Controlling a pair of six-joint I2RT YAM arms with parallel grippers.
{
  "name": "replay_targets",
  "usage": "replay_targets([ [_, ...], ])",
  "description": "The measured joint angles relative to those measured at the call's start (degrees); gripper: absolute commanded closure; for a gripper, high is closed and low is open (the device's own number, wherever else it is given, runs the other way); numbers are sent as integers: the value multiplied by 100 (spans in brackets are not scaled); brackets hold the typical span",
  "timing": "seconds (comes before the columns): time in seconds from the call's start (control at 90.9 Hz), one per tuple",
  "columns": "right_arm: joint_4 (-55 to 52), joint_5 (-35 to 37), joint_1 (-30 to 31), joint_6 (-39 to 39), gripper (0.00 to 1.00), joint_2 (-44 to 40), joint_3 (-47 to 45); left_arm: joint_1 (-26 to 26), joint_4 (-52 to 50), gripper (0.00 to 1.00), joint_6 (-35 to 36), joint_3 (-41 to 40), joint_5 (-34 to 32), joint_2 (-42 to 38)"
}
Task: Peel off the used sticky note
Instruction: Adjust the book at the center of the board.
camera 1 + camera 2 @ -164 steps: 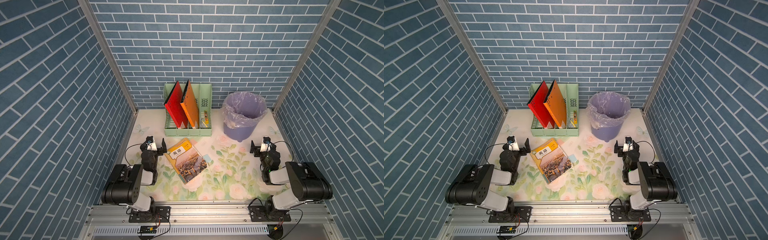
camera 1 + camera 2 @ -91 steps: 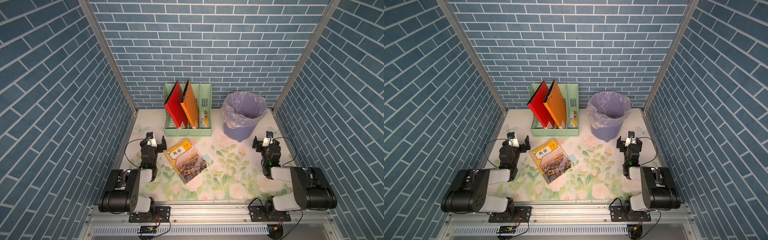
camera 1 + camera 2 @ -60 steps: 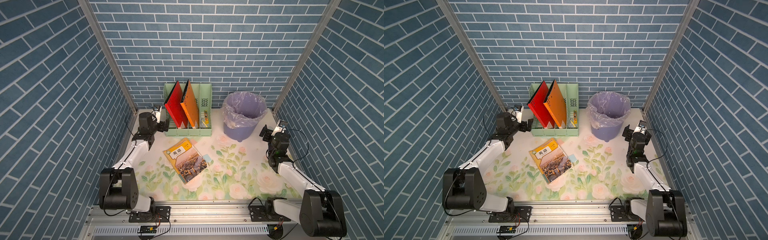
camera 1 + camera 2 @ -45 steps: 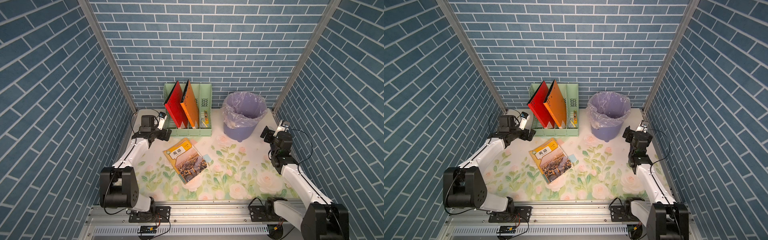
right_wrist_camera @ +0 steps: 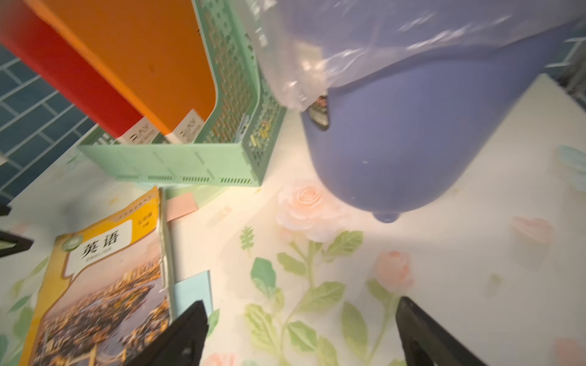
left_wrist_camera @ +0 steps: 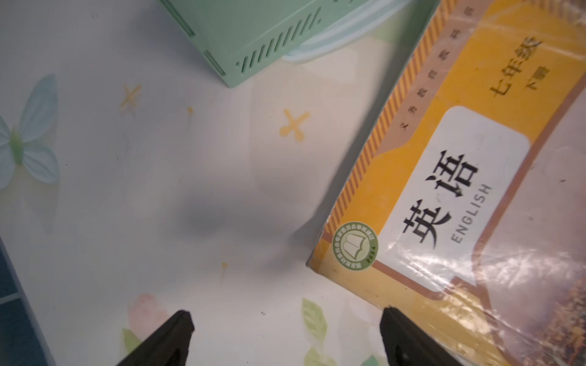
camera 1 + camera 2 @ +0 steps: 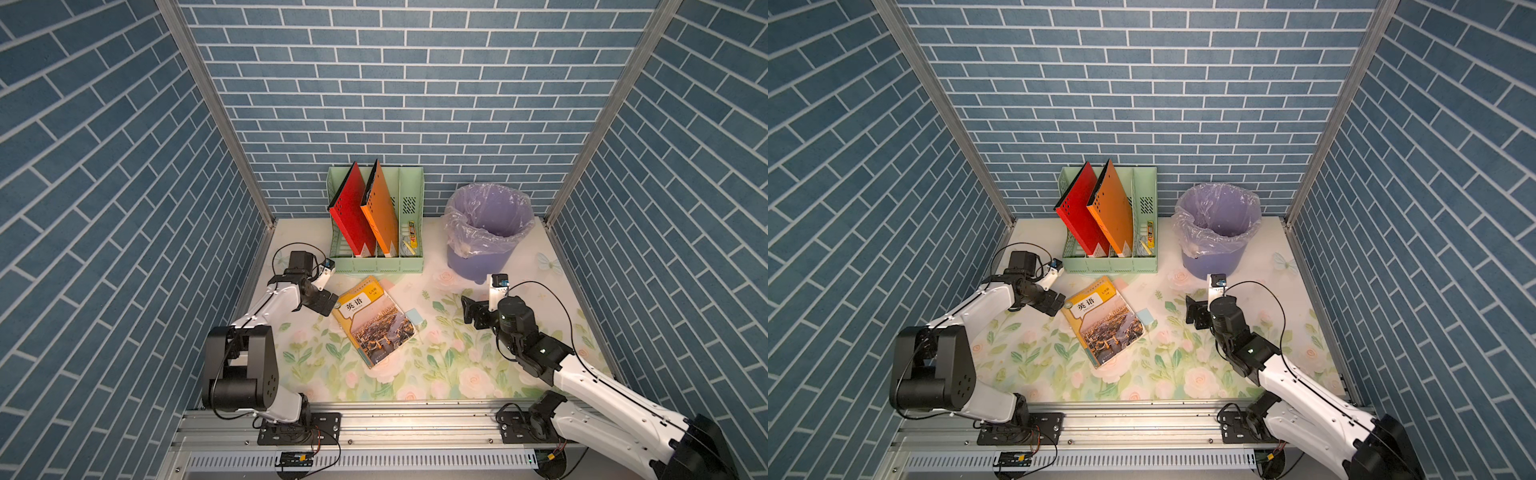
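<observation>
Currently the textbook lies closed and askew on the floral worktop, just in front of the green file rack. A blue sticky note pokes out from the book's long edge on the side toward the right arm, and a pink sticky note juts from its far edge near the rack. The left gripper hangs at the book's left corner, jaws spread wide and empty. The right gripper, likewise spread with nothing between its jaws, hovers apart from the book, in front of the lined purple bin.
</observation>
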Motion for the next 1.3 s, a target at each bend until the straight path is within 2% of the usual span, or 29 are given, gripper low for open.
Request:
replay_targets([
  [0.088,70,98,581,39,4,791,249,15,-15,12,-11,0,-66,214],
  [0.165,151,17,846,46,4,1537,632,20,-24,13,-15,-4,-87,293],
  [0.286,372,-293,905,17,4,2487,1318,20,-9,18,11,-31,-188,302],
  [0.517,651,-1119,909,-146,8,4225,2839,26,22,21,105,-232,-450,352],
  [0.759,634,-1681,911,-192,12,5657,3915,-164,101,28,-160,151,-466,951],
  [1.056,695,-1871,911,-114,17,5939,3976,-1001,273,31,-385,444,-599,1239],
  [1.298,767,-1469,911,348,18,5121,2649,-1725,295,32,-400,457,-610,1255],
])
